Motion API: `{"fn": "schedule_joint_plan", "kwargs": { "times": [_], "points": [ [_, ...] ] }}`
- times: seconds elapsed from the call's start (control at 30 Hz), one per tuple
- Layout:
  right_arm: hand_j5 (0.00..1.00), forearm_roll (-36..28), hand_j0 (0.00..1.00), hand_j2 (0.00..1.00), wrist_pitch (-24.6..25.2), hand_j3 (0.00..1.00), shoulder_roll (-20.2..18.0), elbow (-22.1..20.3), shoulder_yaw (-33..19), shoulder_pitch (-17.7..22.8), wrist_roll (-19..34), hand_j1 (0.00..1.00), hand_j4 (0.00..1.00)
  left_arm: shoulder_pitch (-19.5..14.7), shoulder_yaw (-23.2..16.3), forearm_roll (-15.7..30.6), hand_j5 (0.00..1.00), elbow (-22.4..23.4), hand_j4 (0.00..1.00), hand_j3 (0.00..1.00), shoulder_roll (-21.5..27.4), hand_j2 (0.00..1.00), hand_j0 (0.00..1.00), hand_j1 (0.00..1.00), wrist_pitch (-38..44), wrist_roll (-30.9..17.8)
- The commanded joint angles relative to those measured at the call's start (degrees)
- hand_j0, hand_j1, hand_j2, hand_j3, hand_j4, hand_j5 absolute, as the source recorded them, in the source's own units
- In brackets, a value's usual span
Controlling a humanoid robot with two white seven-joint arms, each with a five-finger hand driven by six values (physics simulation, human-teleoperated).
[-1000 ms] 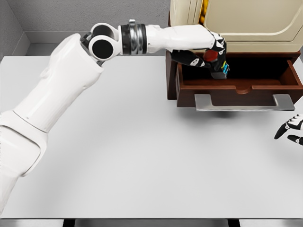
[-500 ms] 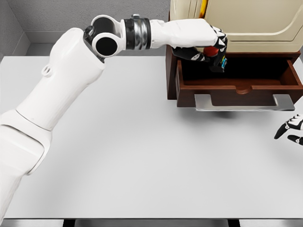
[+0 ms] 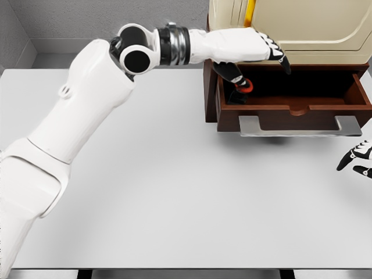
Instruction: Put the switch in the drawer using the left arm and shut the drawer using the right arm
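Note:
The switch (image 3: 242,89), a small dark block with a red part, lies inside the open brown drawer (image 3: 325,106) at its left end, tilted against the left wall. My left hand (image 3: 259,63) hovers above the drawer's back left, open, its fingers (image 3: 281,57) spread and holding nothing. My right hand (image 3: 357,158) shows only partly at the right edge, low over the table, fingers relaxed and empty, in front of and below the drawer's right corner.
The drawer sticks out of a brown cabinet with a cream body on top at the table's far right, with a flat grey handle (image 3: 299,125) overhanging the grey table (image 3: 174,186). A grey wall runs behind.
My left hand let go of the switch, which dropped to the drawer's left end. The hand opened and rose a little. The right hand stayed still.

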Motion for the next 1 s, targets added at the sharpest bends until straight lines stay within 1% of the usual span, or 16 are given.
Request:
{"fn": "schedule_joint_plan", "kwargs": {
  "times": [0.0, 0.23, 0.3, 0.33, 0.4, 0.47, 0.5, 0.57, 0.6, 0.63, 0.67, 0.7, 0.73, 0.87, 0.93, 0.97],
  "points": [
    [0.51, -0.40, 0.51, 0.51, 0.17, 0.51, -0.06, -0.06, 0.00, 0.00, -0.02, 0.51, 0.51, 0.00, -0.87, -0.85, 0.81, -0.03, 0.81, 0.81, -1.42, 0.81, 0.81, 0.81, 0.18, 0.03],
    [0.51, -0.40, 0.51, 0.51, 0.17, 0.51, -0.06, -0.06, 0.09, -0.18, -0.02, 0.51, 0.51, -0.18, -1.48, -1.20, 0.83, -1.26, 0.83, 0.83, -1.68, 0.83, 0.83, 0.83, 0.18, 0.03],
    [0.51, -0.40, 0.51, 0.51, 0.17, 0.51, -0.06, 0.03, 0.88, -0.44, -0.02, 0.51, 0.51, -0.26, -1.40, 5.64, 0.89, -4.42, 0.89, 0.89, 2.45, 0.89, 0.89, 0.89, 0.18, 0.03],
    [0.51, -0.49, 0.51, 0.51, 0.17, 0.51, -0.06, -0.06, 0.88, -0.44, -0.02, 0.51, 0.51, -0.88, -1.40, 13.29, 0.92, -6.80, 0.92, 0.92, 5.52, 0.92, 0.92, 0.92, 0.18, 0.03],
    [0.51, -0.40, 0.51, 0.51, 0.17, 0.51, -0.06, 0.03, 0.88, -0.44, -0.02, 0.51, 0.51, -1.23, -1.75, 24.54, 1.00, -8.29, 1.00, 1.00, 11.76, 1.00, 1.00, 1.00, 0.18, 0.03],
    [0.51, -0.49, 0.51, 0.51, 0.17, 0.51, -0.06, 0.03, 0.88, -0.44, -0.02, 0.51, 0.51, -2.90, -7.72, 35.44, 1.00, -8.29, 1.00, 1.00, 17.65, 1.00, 1.00, 1.00, 0.18, 0.03],
    [0.51, -0.40, 0.51, 0.51, 0.17, 0.51, -0.06, 0.03, 0.88, -0.44, -0.02, 0.51, 0.51, -2.99, -9.04, 38.60, 1.00, -8.21, 1.00, 1.00, 19.41, 1.00, 1.00, 1.00, 0.18, 0.03],
    [0.51, -0.40, 0.51, 0.51, 0.17, 0.51, -0.06, 0.03, 0.88, -0.44, -0.02, 0.51, 0.51, -3.86, -19.31, 51.09, 1.00, -10.48, 1.00, 1.00, 25.47, 1.00, 1.00, 1.00, 0.18, 0.03],
    [0.51, -0.40, 0.51, 0.51, 0.17, 0.51, -0.06, -0.06, 0.88, -0.44, -0.02, 0.51, 0.51, -4.39, -23.10, 52.50, 1.00, -17.42, 1.00, 1.00, 30.39, 1.00, 1.00, 1.00, 0.18, 0.03],
    [0.51, -0.40, 0.51, 0.51, 0.17, 0.51, -0.06, -0.06, 0.88, -0.44, -0.02, 0.51, 0.51, -4.48, -25.91, 55.48, 1.00, -22.09, 1.00, 1.00, 32.59, 1.00, 1.00, 1.00, 0.18, 0.03],
    [0.51, -0.40, 0.51, 0.51, 0.17, 0.51, -0.06, -0.06, 0.88, -0.44, -0.02, 0.51, 0.51, -4.57, -27.76, 58.83, 1.00, -23.76, 1.00, 1.00, 32.42, 1.00, 1.00, 1.00, 0.18, 0.03],
    [0.51, -0.40, 0.51, 0.51, 0.17, 0.51, -0.06, 0.03, 0.88, -0.44, -0.02, 0.51, 0.51, -4.48, -28.73, 63.21, 1.00, -23.94, 1.00, 1.00, 32.51, 1.00, 1.00, 1.00, 2.12, 0.03],
    [0.51, -0.40, 0.51, 0.51, 0.17, 0.51, -0.06, -0.06, 0.88, -0.44, -0.02, 0.51, 0.51, -4.48, -28.82, 64.63, 1.00, -24.64, 1.00, 1.00, 32.42, 1.00, 1.00, 1.00, 11.07, 0.03],
    [0.51, -0.49, 0.51, 0.51, 0.17, 0.51, -0.06, 0.03, 0.88, -0.44, -0.02, 0.51, 0.51, -4.57, -28.55, 65.16, 1.00, -24.64, 1.00, 1.00, 32.60, 1.00, 1.00, 1.00, 21.29, 0.03],
    [0.51, -0.49, 0.51, 0.51, 0.17, 0.51, -0.06, 0.03, 0.88, -0.44, -0.02, 0.51, 0.51, -4.57, -28.47, 69.11, 1.00, -24.64, 1.00, 1.00, 32.69, 1.00, 1.00, 1.00, 25.86, 0.03],
    [0.51, -0.40, 0.51, 0.51, 0.17, 0.51, -0.06, 0.03, 0.97, -0.44, -0.02, 0.51, 0.51, -4.57, -28.38, 69.29, 1.00, -24.64, 1.00, 1.00, 32.60, 1.00, 1.00, 1.00, 26.39, 0.03]
  ]
}}
